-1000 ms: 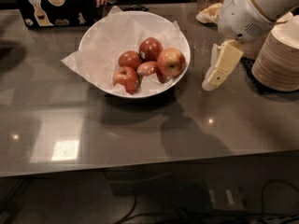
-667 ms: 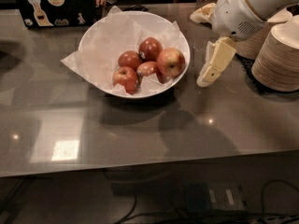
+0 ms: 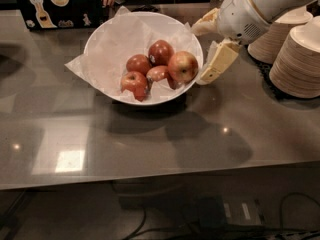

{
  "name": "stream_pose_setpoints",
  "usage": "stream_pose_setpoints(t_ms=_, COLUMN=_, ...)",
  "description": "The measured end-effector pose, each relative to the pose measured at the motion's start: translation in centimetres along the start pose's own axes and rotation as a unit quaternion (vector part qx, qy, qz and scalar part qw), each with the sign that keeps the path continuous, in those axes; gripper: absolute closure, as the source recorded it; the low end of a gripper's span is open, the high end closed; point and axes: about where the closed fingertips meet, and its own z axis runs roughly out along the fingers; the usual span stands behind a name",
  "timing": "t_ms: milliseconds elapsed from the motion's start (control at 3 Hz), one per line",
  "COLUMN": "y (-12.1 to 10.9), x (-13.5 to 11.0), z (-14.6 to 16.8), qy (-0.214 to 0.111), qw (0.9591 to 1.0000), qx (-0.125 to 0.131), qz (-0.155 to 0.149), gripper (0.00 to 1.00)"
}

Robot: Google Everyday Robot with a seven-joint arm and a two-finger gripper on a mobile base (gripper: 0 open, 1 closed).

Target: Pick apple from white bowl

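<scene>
Gripper (image 3: 209,51): spread open, nothing held, just right of the white bowl (image 3: 145,14).
Change: brought nearer the bowl's rim.
Apple (image 3: 183,66): not yet grasped.

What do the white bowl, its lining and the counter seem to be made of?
The white bowl looks like glazed ceramic or hard plastic: smooth, softly shiny rim. Its lining seems thin paper, crinkled and poking past the edge. The counter looks like polished stone or laminate, mirroring lights. The gripper, beside the bowl, looks like cream plastic.
</scene>
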Motion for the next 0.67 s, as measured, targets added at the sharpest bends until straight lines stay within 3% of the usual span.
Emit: stream_pose_setpoints(t_ms=667, y=-0.83, x=-0.12, z=1.37, qy=-0.007, qw=1.0, qx=-0.001, qz=-0.005, gripper=0.25)
